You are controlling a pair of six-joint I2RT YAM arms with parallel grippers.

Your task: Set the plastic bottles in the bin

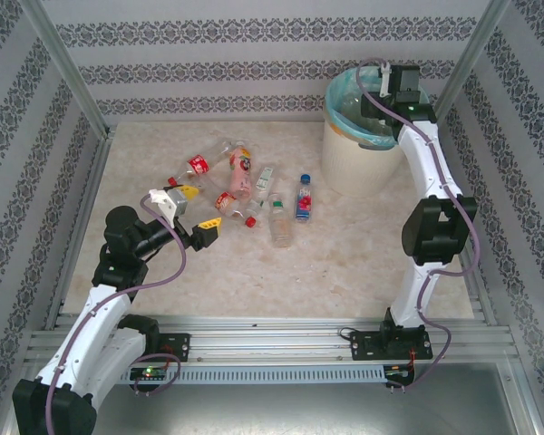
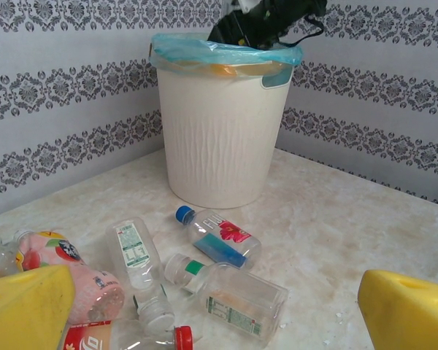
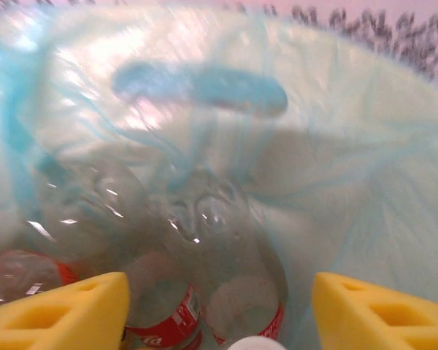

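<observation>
The bottles (image 2: 237, 295) are clear, shiny plastic. The bin (image 2: 219, 138) is ridged, dull plastic; its bag (image 3: 350, 182) is thin and see-through. Yellow finger pads (image 2: 25, 310) look spongy. The table (image 2: 350, 233) looks like speckled stone.

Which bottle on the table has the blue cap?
The blue-capped bottle lying closest to the bin, with a blue and pink label. The bottle with a green neck label lies right beside it, and another has a red cap.

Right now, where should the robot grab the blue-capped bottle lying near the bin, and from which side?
Around its labelled middle, from straight above. The blue-capped bottle lies flat, cap toward the bin, so jaws spanning its round body crosswise should hold best.
</observation>
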